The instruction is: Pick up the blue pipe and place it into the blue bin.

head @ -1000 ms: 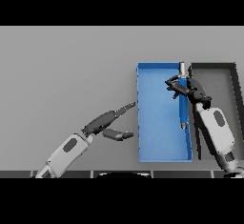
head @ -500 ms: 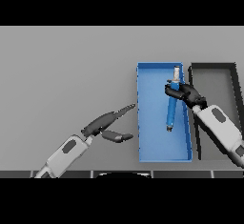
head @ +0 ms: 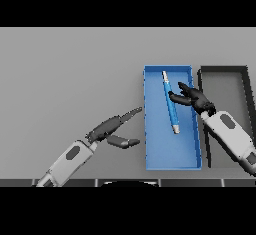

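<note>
The blue pipe [head: 170,103] lies lengthwise on the floor of the blue bin [head: 160,151], its longer pale tip toward the far end. My right hand [head: 194,99] hovers over the bin's right side, just right of the pipe, fingers spread and open, no longer holding it. My left hand [head: 116,128] rests over the table left of the bin, fingers straight and open.
A black bin [head: 222,70] stands directly right of the blue bin, its near part hidden by my right forearm. Grey table stretches to the left and far side.
The pipe left my right hand and now lies in the blue bin. The right hand opened and stayed almost in place. The left hand stayed put.
</note>
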